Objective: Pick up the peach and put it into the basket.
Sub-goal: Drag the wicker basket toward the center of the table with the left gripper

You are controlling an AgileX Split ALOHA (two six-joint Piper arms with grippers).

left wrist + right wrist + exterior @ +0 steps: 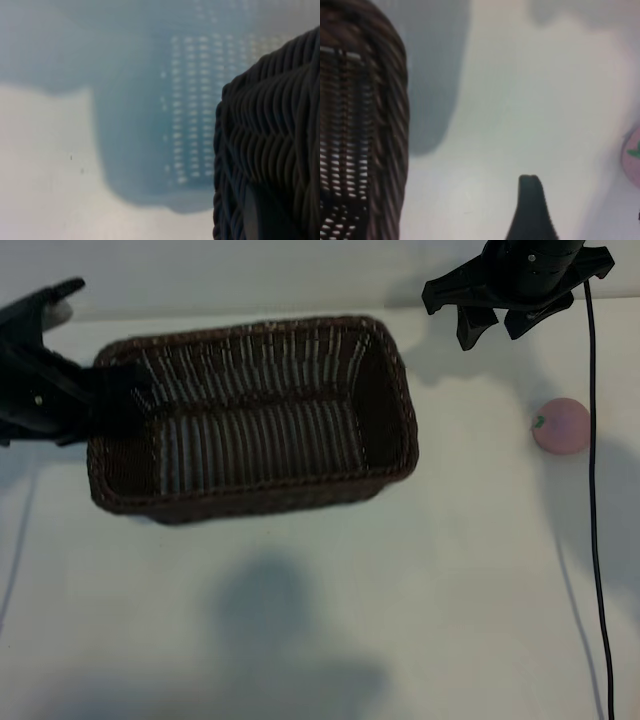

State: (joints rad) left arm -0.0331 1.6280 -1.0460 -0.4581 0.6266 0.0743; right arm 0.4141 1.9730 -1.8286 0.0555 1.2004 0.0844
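I can read no writing anywhere. My left pincer (118, 405) is clamped on the basket (255, 415) at its left short wall, and the basket seems raised off the bench (400, 590). My right pincer (495, 325) hangs fingers apart above the bench, near the peach (561, 425), which lies right of the basket, well apart from it.

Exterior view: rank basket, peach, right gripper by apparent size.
1. basket, by far the largest.
2. right gripper, partly cut off at the top edge and possibly nearer the camera, so unsure.
3. peach, smallest.
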